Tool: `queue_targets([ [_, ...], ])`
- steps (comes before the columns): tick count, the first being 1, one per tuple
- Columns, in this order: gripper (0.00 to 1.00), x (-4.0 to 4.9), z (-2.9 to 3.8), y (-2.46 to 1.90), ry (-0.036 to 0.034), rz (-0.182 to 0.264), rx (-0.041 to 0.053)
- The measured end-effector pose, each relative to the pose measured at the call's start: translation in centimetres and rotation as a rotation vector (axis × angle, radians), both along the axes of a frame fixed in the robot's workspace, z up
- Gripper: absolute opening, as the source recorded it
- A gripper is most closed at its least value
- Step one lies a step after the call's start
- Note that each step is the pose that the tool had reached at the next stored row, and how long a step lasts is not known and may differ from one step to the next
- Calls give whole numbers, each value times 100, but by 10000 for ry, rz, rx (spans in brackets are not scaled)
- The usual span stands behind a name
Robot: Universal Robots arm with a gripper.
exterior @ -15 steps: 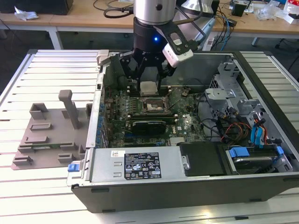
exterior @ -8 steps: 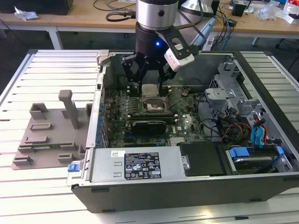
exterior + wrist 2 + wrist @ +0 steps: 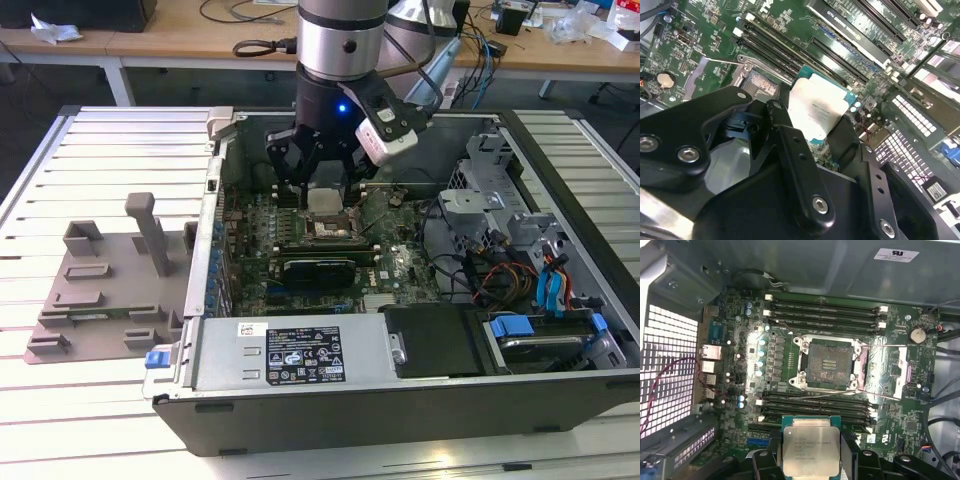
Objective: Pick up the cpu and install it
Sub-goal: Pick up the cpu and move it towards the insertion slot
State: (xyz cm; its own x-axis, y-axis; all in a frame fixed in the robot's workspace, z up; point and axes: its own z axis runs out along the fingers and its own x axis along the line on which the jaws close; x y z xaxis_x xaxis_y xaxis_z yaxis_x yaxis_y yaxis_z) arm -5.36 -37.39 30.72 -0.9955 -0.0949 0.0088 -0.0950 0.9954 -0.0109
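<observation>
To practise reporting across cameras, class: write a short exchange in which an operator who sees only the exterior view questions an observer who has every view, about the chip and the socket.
Operator: In the exterior view the arm blocks the board. Is the socket empty?
Observer: Yes. In the first wrist view the socket is empty, with its contacts uncovered.
Operator: How is the chip held?
Observer: In the second wrist view the gripper has black fingers pressed on two opposite edges of the chip. The chip's silver top is uncovered.
</observation>
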Motion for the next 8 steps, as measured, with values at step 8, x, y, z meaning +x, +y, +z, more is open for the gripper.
queue_targets([
  [8, 55, 45, -112, 1, 13, 0, 0],
])
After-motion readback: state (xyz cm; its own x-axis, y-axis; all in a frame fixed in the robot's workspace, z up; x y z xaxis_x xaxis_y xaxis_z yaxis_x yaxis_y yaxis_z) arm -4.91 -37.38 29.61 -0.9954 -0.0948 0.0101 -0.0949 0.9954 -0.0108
